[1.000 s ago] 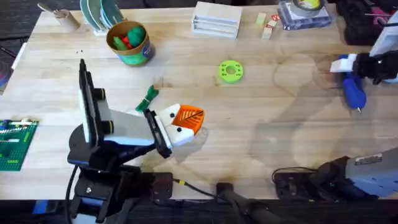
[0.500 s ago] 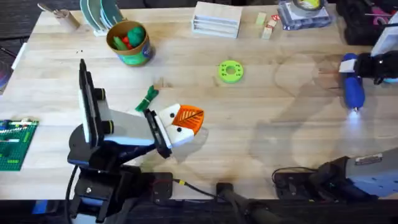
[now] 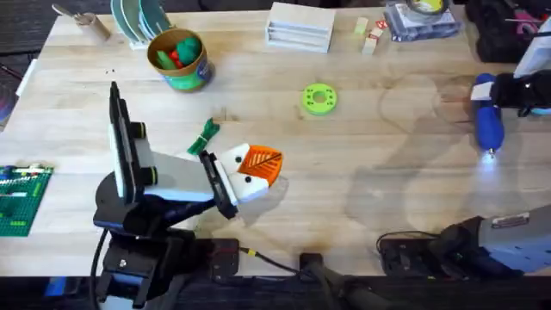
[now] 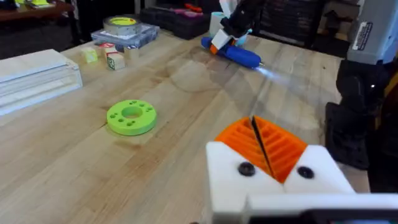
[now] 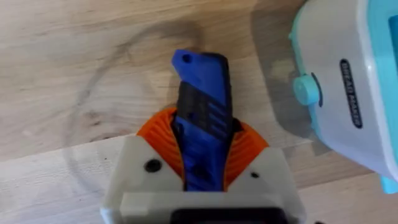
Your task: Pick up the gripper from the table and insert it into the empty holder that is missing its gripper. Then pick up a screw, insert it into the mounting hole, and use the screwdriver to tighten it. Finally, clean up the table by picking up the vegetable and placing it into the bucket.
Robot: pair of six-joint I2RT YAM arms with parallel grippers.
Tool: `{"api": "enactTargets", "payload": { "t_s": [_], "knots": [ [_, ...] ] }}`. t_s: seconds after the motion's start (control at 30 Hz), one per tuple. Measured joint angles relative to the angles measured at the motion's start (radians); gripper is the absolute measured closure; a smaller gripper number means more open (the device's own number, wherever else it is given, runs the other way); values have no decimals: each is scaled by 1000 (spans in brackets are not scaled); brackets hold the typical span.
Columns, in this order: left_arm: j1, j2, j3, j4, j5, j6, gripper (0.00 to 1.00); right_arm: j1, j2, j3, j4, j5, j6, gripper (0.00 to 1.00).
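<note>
Right pincer (image 5: 202,155) clamped on the screwdriver (image 3: 489,120), at the desk's right edge in the overhead view, bit pointing toward the near side, a small glow at its tip. In the right wrist view, blue body gripped between orange pads (image 5: 249,146), with a white and teal box (image 5: 348,81) just beside.

Left pincer (image 4: 261,146) pressed together, orange pads (image 4: 277,146) meeting with only a thin dark seam, resting low at centre-left of the desk (image 3: 362,172). Vegetable (image 3: 205,136) lying just behind it, near the left arm. Bucket (image 3: 178,58) farther back on the left, green and red toys inside, beside stacked plates (image 3: 138,19).

Green disc (image 3: 318,98) with holes alone mid-desk, between the two arms. At the far edge: white stacked trays (image 3: 300,26), small blocks (image 3: 370,34), a tape roll on a clear case (image 3: 420,17). Green brick plate (image 3: 19,200) at the near left edge.

Pale wood top, faint ring marks on the right half. Dark floor and cables along the near side.
</note>
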Motion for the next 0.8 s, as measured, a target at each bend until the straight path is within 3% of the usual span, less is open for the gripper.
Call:
{"api": "enactTargets", "payload": {
  "t_s": [0.53, 0.8],
  "knots": [
    [0, 0, 0, 0, 0, 0, 989, 50, -5, 59, -144, -5, 16, 770],
    [0, 0, 0, 0, 0, 0, 989, 83, -116, 133, -139, -10, 130, 787]
  ]
}}
